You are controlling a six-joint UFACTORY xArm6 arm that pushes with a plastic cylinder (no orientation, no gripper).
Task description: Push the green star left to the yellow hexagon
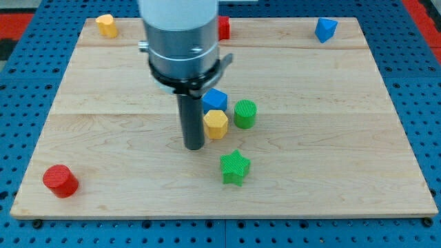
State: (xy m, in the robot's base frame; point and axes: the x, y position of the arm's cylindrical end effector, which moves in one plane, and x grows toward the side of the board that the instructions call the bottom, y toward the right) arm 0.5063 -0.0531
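The green star (235,167) lies below the yellow hexagon (216,124), slightly to the view's right. My tip (194,147), with no pincer and holding nothing, sits just left of the hexagon. I judge it best to circle round to the star's right and push leftward and upward.

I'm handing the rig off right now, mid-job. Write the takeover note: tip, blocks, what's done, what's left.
Tip: my tip is down on the wooden board, just to the view's left of the yellow hexagon, up and to the left of the green star; touching neither that I can tell.
Blocks: green star sits below and slightly right of the yellow hexagon, with a gap between them. Blue block and green cylinder crowd the hexagon.
Done: star not yet at the hexagon.
Left: bring the tip round to the star's far side, probably its lower right, and push it up-left to the hexagon.
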